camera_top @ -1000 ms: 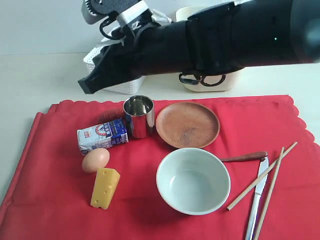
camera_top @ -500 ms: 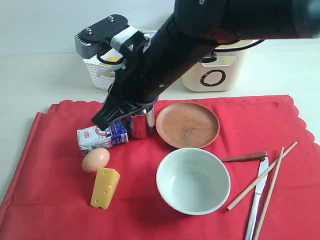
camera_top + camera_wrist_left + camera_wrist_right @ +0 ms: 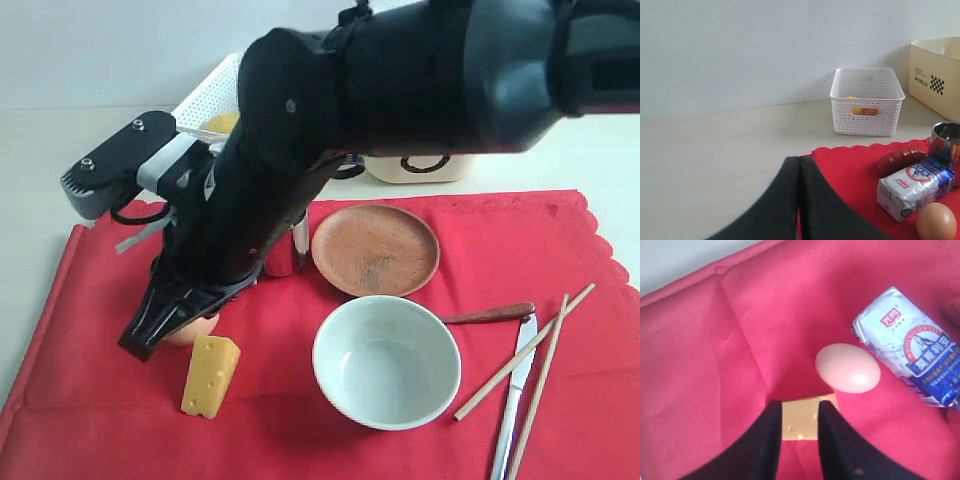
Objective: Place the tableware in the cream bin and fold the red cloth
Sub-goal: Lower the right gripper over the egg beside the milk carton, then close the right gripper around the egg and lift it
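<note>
With our right tool (image 3: 799,407) narrowly parted and empty over the cheese (image 3: 801,421) just beside the egg (image 3: 847,367), we should (in our judgement) centre the jaws and descend slowly, not disturbing the steel cup (image 3: 946,145) that stands beyond the egg, toward the cheese.

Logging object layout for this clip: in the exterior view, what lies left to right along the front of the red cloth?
cheese wedge → pale bowl → silver knife. The spoon and chopsticks overlap the knife's span, so they are left out.
</note>
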You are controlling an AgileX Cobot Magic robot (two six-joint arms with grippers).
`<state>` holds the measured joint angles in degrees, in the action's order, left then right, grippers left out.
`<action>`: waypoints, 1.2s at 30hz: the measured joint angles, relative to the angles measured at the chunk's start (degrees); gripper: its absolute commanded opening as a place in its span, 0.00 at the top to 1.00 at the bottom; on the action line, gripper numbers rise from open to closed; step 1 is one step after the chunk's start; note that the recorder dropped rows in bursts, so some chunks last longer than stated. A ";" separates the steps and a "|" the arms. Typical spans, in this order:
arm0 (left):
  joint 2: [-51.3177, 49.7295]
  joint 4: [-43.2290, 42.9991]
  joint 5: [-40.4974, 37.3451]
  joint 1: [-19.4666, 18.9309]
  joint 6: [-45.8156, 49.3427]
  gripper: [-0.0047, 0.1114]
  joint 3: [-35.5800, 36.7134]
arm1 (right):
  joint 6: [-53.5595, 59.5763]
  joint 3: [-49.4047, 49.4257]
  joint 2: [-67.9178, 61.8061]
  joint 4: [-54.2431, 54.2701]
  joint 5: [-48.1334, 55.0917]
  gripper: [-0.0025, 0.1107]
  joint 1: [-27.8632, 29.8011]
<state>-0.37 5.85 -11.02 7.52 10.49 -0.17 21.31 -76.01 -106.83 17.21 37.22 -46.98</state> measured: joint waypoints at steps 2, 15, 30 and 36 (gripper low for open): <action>0.00 0.00 0.00 0.00 0.00 0.95 0.00 | -0.76 0.00 -0.87 -0.51 -1.48 0.51 -0.58; 0.00 0.00 0.00 0.00 0.00 0.95 0.00 | -1.39 0.00 -6.42 -2.00 -10.42 0.30 -1.22; 0.00 0.00 0.00 0.00 0.00 0.95 0.00 | -1.39 0.00 -11.36 -5.05 -17.20 0.30 -1.22; 0.00 0.00 0.00 0.00 0.00 0.95 0.00 | -1.80 0.00 -13.74 -5.05 -17.58 0.30 -1.22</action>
<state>-0.37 5.85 -11.02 7.52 10.49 -0.17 19.52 -76.01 -120.57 12.16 19.64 -48.20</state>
